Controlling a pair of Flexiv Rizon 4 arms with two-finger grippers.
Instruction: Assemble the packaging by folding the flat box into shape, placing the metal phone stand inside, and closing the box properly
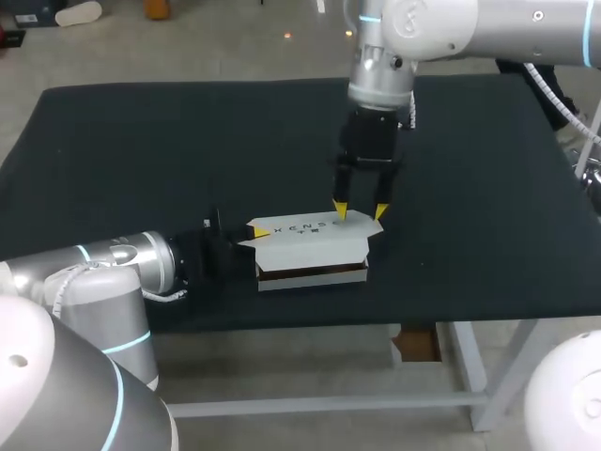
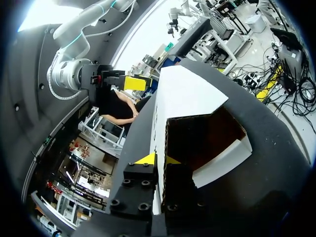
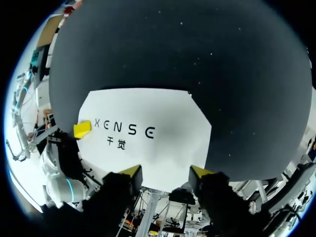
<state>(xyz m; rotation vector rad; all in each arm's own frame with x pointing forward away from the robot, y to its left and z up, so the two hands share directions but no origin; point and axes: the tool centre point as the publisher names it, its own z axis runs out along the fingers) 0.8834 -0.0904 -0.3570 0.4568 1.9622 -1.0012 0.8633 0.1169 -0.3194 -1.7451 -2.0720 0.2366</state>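
Table: black; it carried my work toward its front edge.
Box: white, folded up, lay mid-table with one end open.
Right gripper: my fingers stood apart, tips at the far top edge.
Left gripper: I pinched the top panel at the open end.

Soft, even light falls from overhead on the matte black tabletop, which shows no glare, and the white box stands out bright. My right hand casts a faint grey shadow on the box's top. The box's open inside lies dark.
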